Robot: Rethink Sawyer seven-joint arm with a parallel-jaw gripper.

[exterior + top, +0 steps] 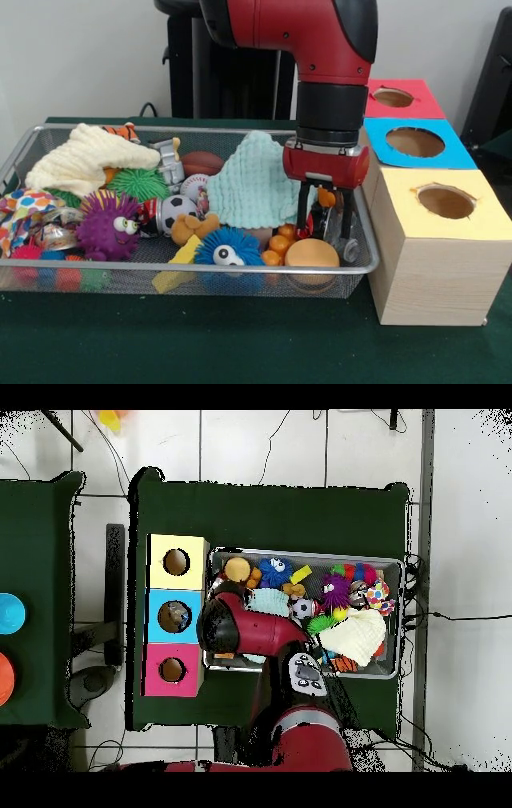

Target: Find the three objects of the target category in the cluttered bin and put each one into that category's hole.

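My gripper (325, 218) hangs inside the right end of the wire bin (120, 269), its black fingers (303, 210) spread apart and open. Between and behind them show a small orange piece (326, 196) and a dark red-and-black toy (320, 222); I cannot tell whether either is touched. Just below lie several small orange balls (280, 242) and a round tan tub (312, 254). A mint knitted cloth (256, 184) lies left of the gripper. In the overhead view the arm's wrist (225, 624) hides the gripper over the bin's left end (300, 552).
Three boxes with holes stand beside the bin: yellow (446, 202), blue (414, 142), red (392, 98). The bin also holds a blue spiky ball (228, 248), purple spiky ball (108, 226), soccer ball (174, 210), brown football (202, 162) and cream cloth (88, 160).
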